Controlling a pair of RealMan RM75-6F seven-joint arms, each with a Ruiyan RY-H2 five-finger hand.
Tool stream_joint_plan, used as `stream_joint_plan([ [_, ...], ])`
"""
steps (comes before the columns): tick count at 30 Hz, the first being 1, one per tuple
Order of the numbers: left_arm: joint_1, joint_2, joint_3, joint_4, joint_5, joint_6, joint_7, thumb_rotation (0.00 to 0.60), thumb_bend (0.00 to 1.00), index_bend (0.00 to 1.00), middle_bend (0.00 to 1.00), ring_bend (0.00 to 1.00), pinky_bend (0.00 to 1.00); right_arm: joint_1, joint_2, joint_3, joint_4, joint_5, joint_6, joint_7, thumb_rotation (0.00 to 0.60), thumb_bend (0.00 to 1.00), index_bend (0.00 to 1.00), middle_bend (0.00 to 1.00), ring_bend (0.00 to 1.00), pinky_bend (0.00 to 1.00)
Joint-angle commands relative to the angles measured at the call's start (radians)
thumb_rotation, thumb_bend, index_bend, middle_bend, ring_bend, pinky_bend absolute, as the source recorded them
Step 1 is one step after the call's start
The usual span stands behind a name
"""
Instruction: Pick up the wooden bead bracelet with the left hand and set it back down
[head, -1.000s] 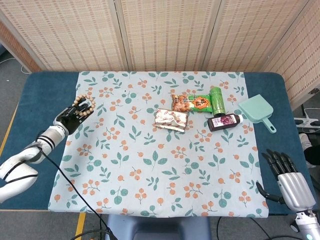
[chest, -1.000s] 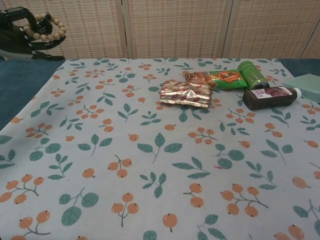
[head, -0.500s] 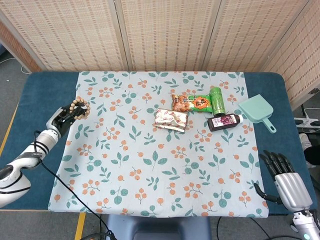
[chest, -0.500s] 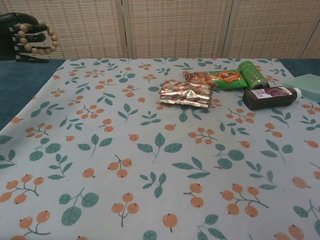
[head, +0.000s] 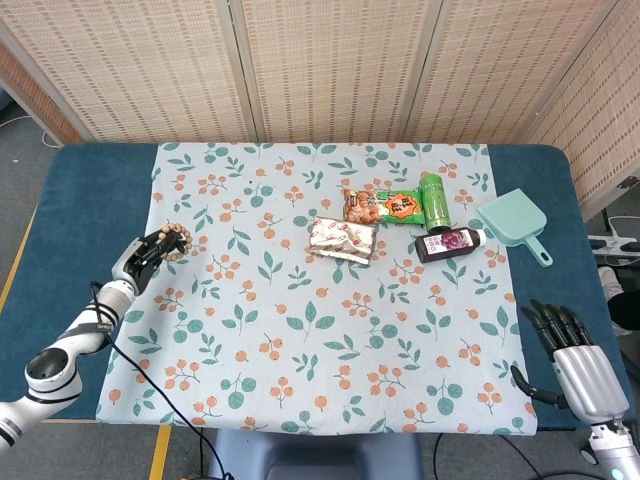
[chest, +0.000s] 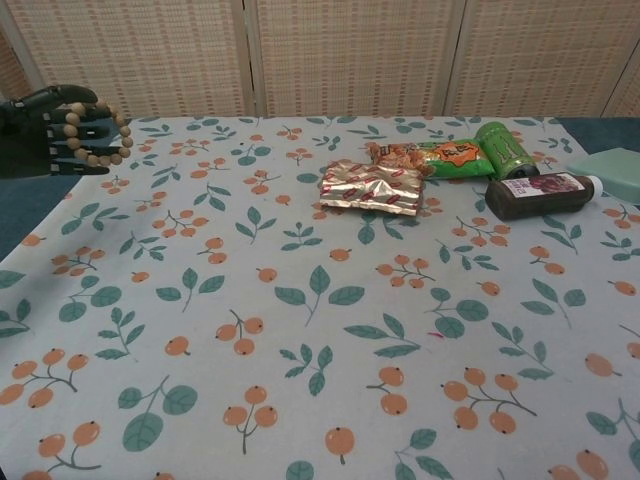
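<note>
- Left hand (head: 146, 257) is partly cut off at the chest view's left edge; we see its dark fingers (chest: 62, 128) closed around the wooden bead bracelet (head: 172, 242), one bracelet only.
- From the head view we can't tell whether the bracelet is touching the cloth or held just above it; in the chest view it looks raised, over the left edge of the floral cloth (head: 330, 340).
- Right hand (head: 575, 355) shows only in the head view, bottom right, wrist cut by the frame; fingers straight and apart, holding nothing, well away from everything else.
- We count one silver foil packet (head: 342, 240) mid-cloth; print too small to read.
- One orange-and-green snack bag (head: 382, 206) just behind it, touching or slightly overlapping, we can't say which.
- One green bottle (head: 434, 199) lying down, right beside the snack bag.
- One dark bottle with a purple label (head: 452, 243) lying on its side, near the green one; label unreadable.
- One mint-green dustpan (head: 513, 224) on the blue desk (head: 80, 190) at the right; in the chest view it's clipped by the right edge.
- Woven screen panels (head: 330, 65) stand behind the desk.
</note>
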Motion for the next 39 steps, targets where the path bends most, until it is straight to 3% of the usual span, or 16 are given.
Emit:
stream_joint_plan([
  [1, 0.01, -0.011, 0.013, -0.007, 0.068, 0.0, -0.044, 0.477, 0.43, 0.53, 0.58, 0.24, 0.0, 0.001, 0.0, -0.002, -0.001, -0.001, -0.003, -0.002, 0.31, 0.32, 0.0, 0.0, 0.0, 0.0],
  [10, 0.005, 0.0, 0.047, -0.045, 0.18, 0.01, -0.133, 0.481, 0.5, 0.58, 0.58, 0.24, 0.0, 0.002, -0.001, -0.005, -0.005, -0.006, -0.005, -0.009, 0.31, 0.32, 0.0, 0.0, 0.0, 0.0],
  [15, -0.005, 0.011, 0.073, -0.053, 0.22, 0.027, -0.177, 0.542, 0.57, 0.6, 0.58, 0.24, 0.0, 0.002, 0.002, -0.007, -0.006, -0.007, -0.007, -0.008, 0.31, 0.32, 0.0, 0.0, 0.0, 0.0],
  [18, 0.001, 0.01, 0.079, -0.066, 0.26, 0.037, -0.198, 0.556, 0.54, 0.58, 0.58, 0.24, 0.0, 0.003, 0.003, -0.008, -0.007, -0.006, -0.012, -0.009, 0.31, 0.32, 0.0, 0.0, 0.0, 0.0],
  [20, 0.004, 0.01, 0.084, -0.073, 0.287, 0.036, -0.207, 0.523, 0.48, 0.54, 0.57, 0.23, 0.0, 0.004, 0.004, -0.009, -0.008, -0.007, -0.014, -0.009, 0.309, 0.32, 0.0, 0.0, 0.0, 0.0],
  [21, 0.006, 0.011, 0.09, -0.075, 0.304, 0.034, -0.212, 0.471, 0.45, 0.5, 0.57, 0.23, 0.0, 0.004, 0.004, -0.01, -0.009, -0.007, -0.014, -0.011, 0.31, 0.32, 0.0, 0.0, 0.0, 0.0],
  [24, 0.006, 0.015, 0.107, -0.081, 0.346, 0.019, -0.223, 0.371, 0.47, 0.35, 0.5, 0.21, 0.0, 0.004, 0.004, -0.01, -0.01, -0.007, -0.014, -0.012, 0.31, 0.32, 0.0, 0.0, 0.0, 0.0],
  [28, 0.019, 0.008, 0.104, -0.087, 0.407, -0.019, -0.245, 0.569, 0.57, 0.18, 0.31, 0.11, 0.0, 0.003, 0.003, -0.011, -0.01, -0.009, -0.012, -0.012, 0.309, 0.32, 0.0, 0.0, 0.0, 0.0],
  [30, 0.027, -0.004, 0.087, -0.082, 0.406, -0.035, -0.284, 0.531, 0.54, 0.23, 0.29, 0.09, 0.0, 0.003, 0.004, -0.01, -0.01, -0.009, -0.01, -0.011, 0.31, 0.32, 0.0, 0.0, 0.0, 0.0],
  [34, 0.024, -0.009, 0.075, -0.056, 0.397, -0.084, -0.336, 0.362, 0.44, 0.39, 0.38, 0.1, 0.0, 0.002, 0.005, -0.01, -0.009, -0.011, -0.007, -0.007, 0.31, 0.32, 0.0, 0.0, 0.0, 0.0],
  [39, 0.024, -0.01, 0.074, -0.051, 0.402, -0.096, -0.353, 0.356, 0.41, 0.45, 0.47, 0.13, 0.0, 0.002, 0.006, -0.01, -0.008, -0.012, -0.006, -0.004, 0.31, 0.32, 0.0, 0.0, 0.0, 0.0],
])
